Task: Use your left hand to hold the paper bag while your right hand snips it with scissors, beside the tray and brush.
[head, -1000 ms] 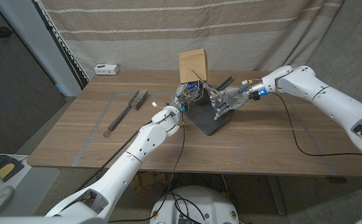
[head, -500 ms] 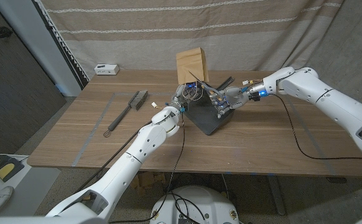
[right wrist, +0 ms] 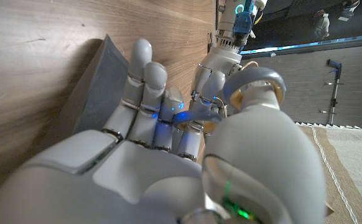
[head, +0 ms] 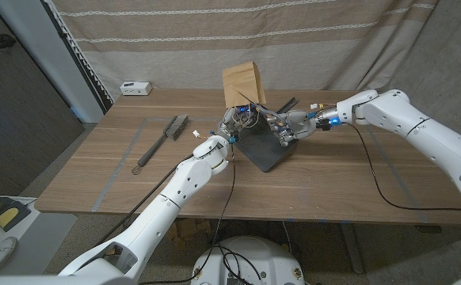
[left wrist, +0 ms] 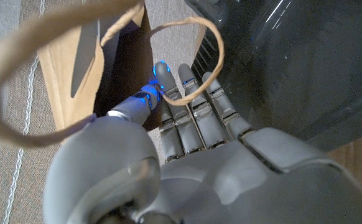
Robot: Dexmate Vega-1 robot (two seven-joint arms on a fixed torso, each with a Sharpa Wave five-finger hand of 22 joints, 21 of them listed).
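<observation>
Scissors (head: 256,104) (gripped by right robot hand (head: 284,127)) meet bag (head: 241,82).

One paper bag (head: 242,81), one scissors (head: 256,103), one tray (head: 264,148), one brush (head: 161,138), one white box (head: 135,88).

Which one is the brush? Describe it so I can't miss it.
Start at the wooden table and look to the robot's left of the dark tray. The brush lies alone there, a long solid handle ending in a dark bristle block, apart from both hands.
</observation>
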